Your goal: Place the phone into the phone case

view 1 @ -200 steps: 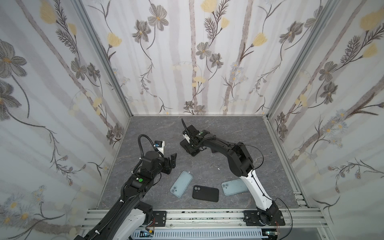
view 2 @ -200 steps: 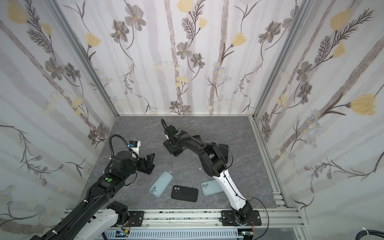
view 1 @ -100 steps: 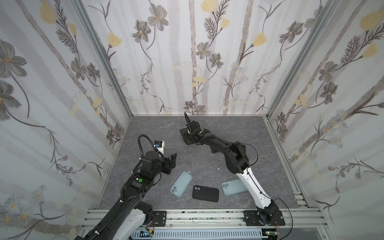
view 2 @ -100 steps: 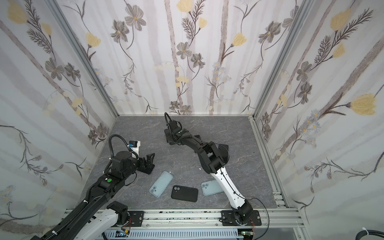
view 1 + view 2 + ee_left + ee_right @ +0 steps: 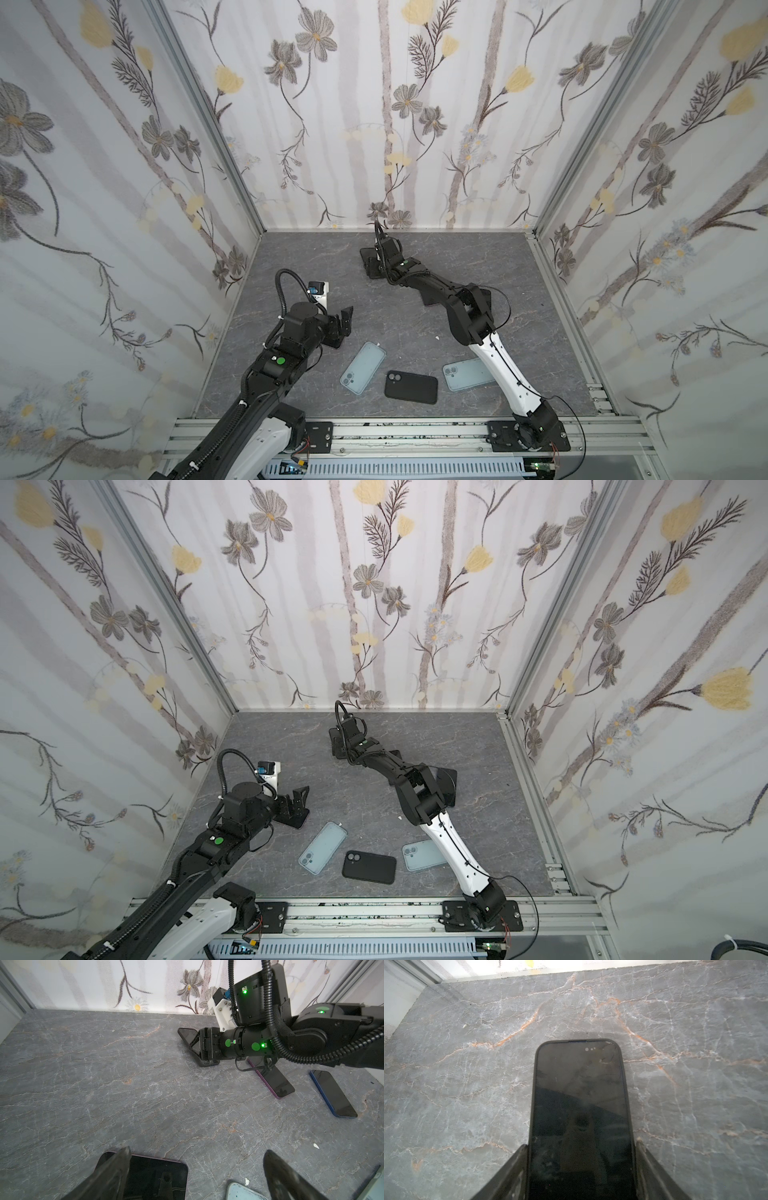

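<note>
1. Right wrist view: the right tool [image 5: 581,1144] is grasping the phone [image 5: 579,1084] by its long edges. The dark screen faces up, with what looks like a crack at one top corner. This view shows the grip best. I can't tell if the phone touches the desk [image 5: 467,1064].
2. In both top views the phone is mostly hidden under the right tool [image 5: 372,265], at the far middle of the desk near the back wall.
3. Left wrist view shows it from the side: the phone [image 5: 187,1033] sticks out past the tool, low over the desk.
4. The left tool [image 5: 344,322] is released, jaws spread wide and grasping nothing, left of centre. Its wrist view shows a dark phone [image 5: 158,1178] lying flat below one finger.
5. Left wrist view also shows a purple-edged phone [image 5: 278,1084] and a blue-edged phone [image 5: 334,1095] on the desk by the right arm. From above, the arm covers most of both.
6. The near edge is seen whole only from above. Left to right: pale blue case [image 5: 363,368], black case [image 5: 411,387], second pale blue case [image 5: 465,374], all apart.
</note>
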`<move>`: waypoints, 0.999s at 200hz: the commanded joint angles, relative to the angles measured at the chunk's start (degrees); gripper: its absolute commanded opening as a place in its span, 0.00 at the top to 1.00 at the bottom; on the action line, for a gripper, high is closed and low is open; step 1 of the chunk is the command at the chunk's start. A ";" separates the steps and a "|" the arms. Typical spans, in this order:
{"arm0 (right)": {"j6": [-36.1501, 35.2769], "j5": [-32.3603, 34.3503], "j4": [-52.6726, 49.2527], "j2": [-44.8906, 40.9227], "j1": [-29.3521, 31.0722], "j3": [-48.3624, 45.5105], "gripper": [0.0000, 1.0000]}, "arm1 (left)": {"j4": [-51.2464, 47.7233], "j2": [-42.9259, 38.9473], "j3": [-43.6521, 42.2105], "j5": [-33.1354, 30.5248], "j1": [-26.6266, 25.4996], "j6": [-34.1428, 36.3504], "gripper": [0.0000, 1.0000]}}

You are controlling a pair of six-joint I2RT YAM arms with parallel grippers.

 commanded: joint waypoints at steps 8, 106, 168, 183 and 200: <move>1.85 -1.06 -7.28 0.21 -0.28 -0.66 0.33 | 0.78 -0.38 0.13 -1.11 -0.03 0.40 0.00; 1.09 -2.93 -7.01 -2.04 -0.24 -0.67 0.22 | 0.37 -2.06 -0.03 -2.01 -0.01 0.36 0.00; 1.13 -5.42 -5.93 -3.54 -0.24 -0.67 0.19 | 0.20 -2.67 -0.16 -2.19 -0.04 0.29 0.00; 1.16 -5.73 -6.15 -4.25 -0.29 -0.71 0.19 | 0.19 -2.79 -0.13 -2.31 0.02 0.25 0.00; 1.03 -5.73 -6.53 -5.96 -0.23 -0.71 0.20 | 0.10 -2.85 -0.12 -2.45 -0.01 0.32 0.00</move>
